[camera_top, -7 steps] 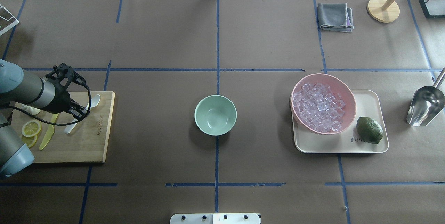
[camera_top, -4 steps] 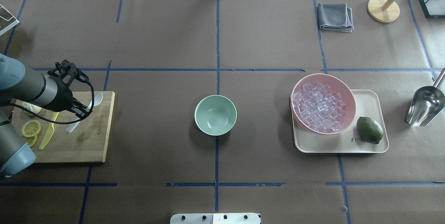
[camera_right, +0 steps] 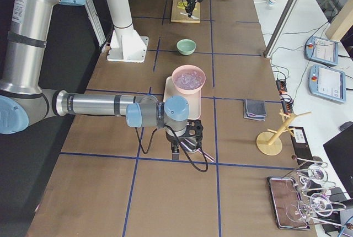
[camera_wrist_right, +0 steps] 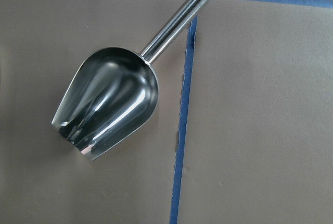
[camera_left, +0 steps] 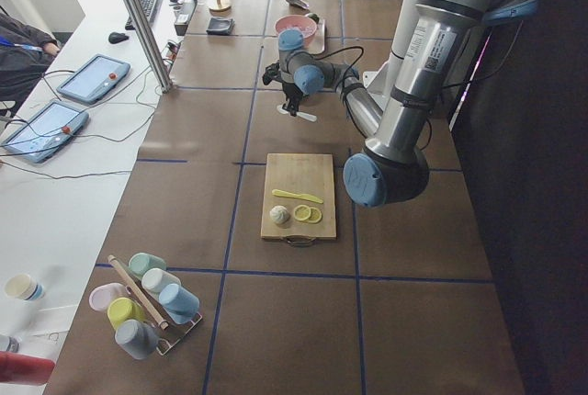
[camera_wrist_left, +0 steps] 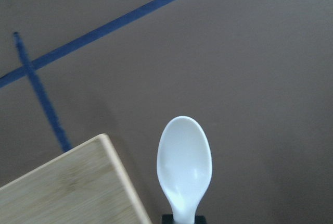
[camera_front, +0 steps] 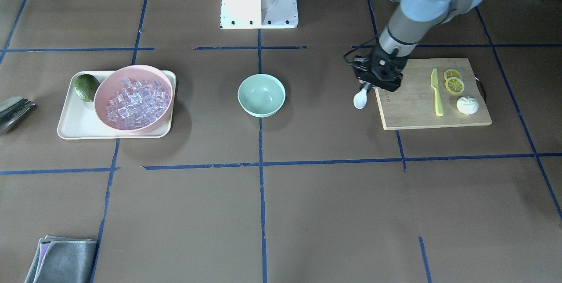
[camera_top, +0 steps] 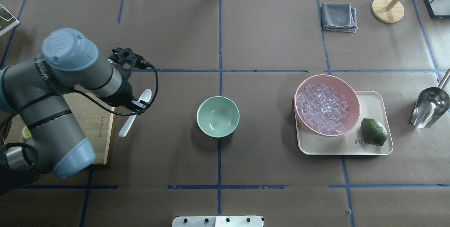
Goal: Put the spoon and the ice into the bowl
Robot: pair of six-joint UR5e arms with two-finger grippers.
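My left gripper (camera_top: 139, 105) is shut on the white spoon (camera_top: 126, 127) and holds it above the table, just right of the cutting board (camera_top: 100, 125). The scoop end points away from the robot in the front view (camera_front: 360, 98) and shows at the bottom of the left wrist view (camera_wrist_left: 184, 164). The mint-green bowl (camera_top: 218, 116) stands empty at the table's middle, to the right of the spoon. The ice (camera_top: 321, 107) is heaped in the pink bowl (camera_top: 327, 76). My right gripper (camera_right: 177, 150) shows in the exterior right view, over a metal scoop (camera_wrist_right: 109, 107). It is open.
The pink bowl sits on a cream tray (camera_top: 372, 100) beside a lime (camera_top: 373, 131). The metal scoop (camera_top: 429, 107) lies right of the tray. A yellow knife (camera_front: 436, 92) and lemon slices (camera_front: 453, 83) lie on the board. A grey cloth (camera_top: 339, 16) lies far right.
My left gripper has lifted the spoon off the cutting board and carried it right, past the board's edge, toward the green bowl. The bowl and ice have not moved.
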